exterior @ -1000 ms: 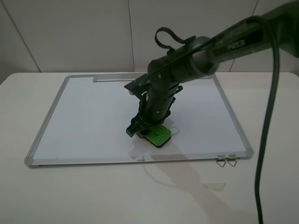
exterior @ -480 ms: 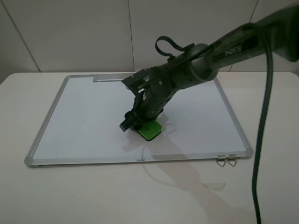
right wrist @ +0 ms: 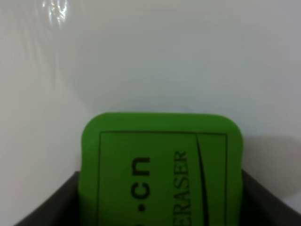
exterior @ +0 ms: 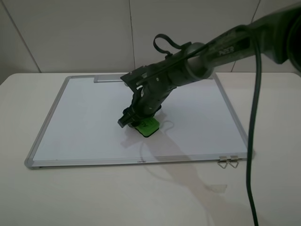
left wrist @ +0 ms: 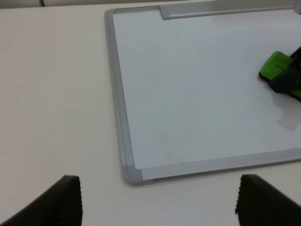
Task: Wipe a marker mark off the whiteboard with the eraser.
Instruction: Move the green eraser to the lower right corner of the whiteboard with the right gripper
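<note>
1. From the exterior high camera we look down and forward over the table [exterior: 94, 197] at the whole whiteboard [exterior: 84, 117], from well back.
2. Our left wrist camera looks from beyond the whiteboard's near corner on our left, towards its far edge.
3. Our right wrist camera sits close above the eraser [right wrist: 162, 169].
4. All three views share the eraser and the board's surface.
</note>
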### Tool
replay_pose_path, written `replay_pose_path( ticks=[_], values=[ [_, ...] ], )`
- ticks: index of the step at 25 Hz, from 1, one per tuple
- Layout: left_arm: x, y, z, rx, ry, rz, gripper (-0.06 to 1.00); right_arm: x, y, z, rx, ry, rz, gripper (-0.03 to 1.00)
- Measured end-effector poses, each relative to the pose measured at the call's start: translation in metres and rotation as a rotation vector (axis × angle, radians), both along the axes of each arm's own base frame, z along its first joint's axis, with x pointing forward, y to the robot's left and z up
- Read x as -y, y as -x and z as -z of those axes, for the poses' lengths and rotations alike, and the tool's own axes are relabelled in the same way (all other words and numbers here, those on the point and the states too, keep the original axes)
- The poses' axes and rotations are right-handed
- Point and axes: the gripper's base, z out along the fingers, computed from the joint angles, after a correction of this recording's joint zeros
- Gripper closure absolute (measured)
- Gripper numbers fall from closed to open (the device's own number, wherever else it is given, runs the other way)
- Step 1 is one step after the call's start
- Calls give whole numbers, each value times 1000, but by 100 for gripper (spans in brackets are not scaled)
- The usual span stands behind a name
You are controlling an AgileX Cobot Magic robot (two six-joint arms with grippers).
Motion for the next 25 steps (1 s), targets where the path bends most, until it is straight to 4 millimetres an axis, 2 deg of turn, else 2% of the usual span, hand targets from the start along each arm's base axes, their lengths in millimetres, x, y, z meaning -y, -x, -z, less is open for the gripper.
replay_pose_path(
  ticks=[6, 11, 13, 17, 19, 22, 25],
  values=[
    [0, 0, 0, 0, 0, 0, 26, 30, -20, -8, -58, 44, 75, 37],
    [0, 0, 0, 0, 0, 0, 26, 72, -30, -23, -138, 82, 194, 37],
    [0, 0, 0, 0, 0, 0, 26, 89, -32, -36, -157, 84, 246, 37],
    [0, 0, 0, 0, 0, 0, 26, 117, -27, -67, -138, 58, 324, 37],
    [0, 0, 0, 0, 0, 0, 26, 136, -22, -71, -138, 49, 376, 37],
    [0, 0, 0, 0, 0, 0, 26, 166, -13, -68, -133, 32, 465, 37],
    [0, 0, 0, 0, 0, 0, 26, 194, -4, -55, -135, 19, 544, 37]
  ],
)
